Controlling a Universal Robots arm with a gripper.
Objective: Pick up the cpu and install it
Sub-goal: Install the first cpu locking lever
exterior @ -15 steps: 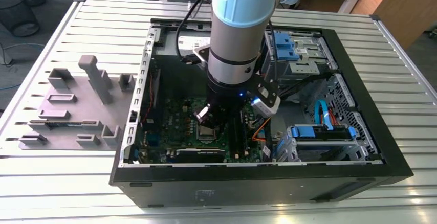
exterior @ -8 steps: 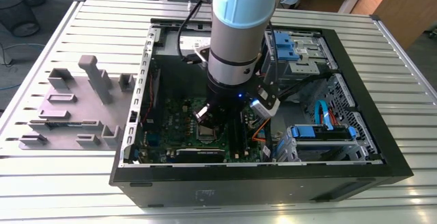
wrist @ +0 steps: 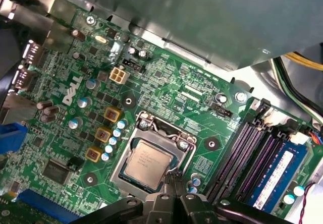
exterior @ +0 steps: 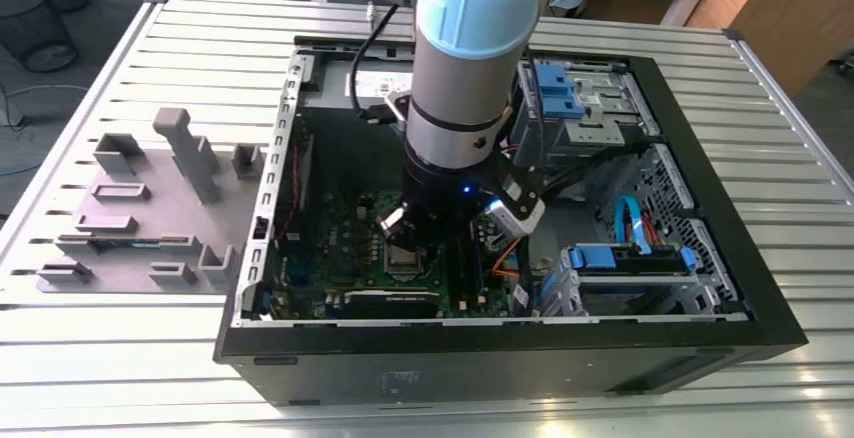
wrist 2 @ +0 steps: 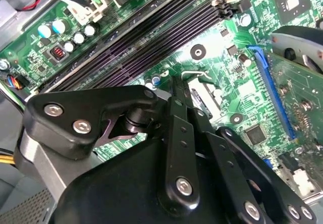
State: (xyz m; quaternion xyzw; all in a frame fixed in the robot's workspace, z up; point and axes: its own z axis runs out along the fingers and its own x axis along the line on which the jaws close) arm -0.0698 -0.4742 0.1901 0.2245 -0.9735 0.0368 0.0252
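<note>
In the exterior view my grey and light blue arm (exterior: 461, 78) reaches down into the open black metal PC case (exterior: 694, 288), which lies on the pale slatted metal desk (exterior: 160, 48); my gripper (exterior: 404, 248) hangs low over the green motherboard (exterior: 340, 233), and the grey plastic stepped holder blocks (exterior: 147, 208) stand outside the case on the exterior view's left. In the second wrist view the black linkage of my gripper (wrist 2: 182, 85) covers the socket area, beside the long dark memory slots (wrist 2: 151, 37). In the first wrist view the cpu (wrist: 147, 164), a small flat square chip with a pale silver-grey top, lies inside the metal socket frame (wrist: 189, 151), and my gripper (wrist: 174, 177) points at its near edge. My gripper is clenched. I judge the risk is a tilted chip: if one corner sits on the frame, pressing could bend the socket pins.
</note>
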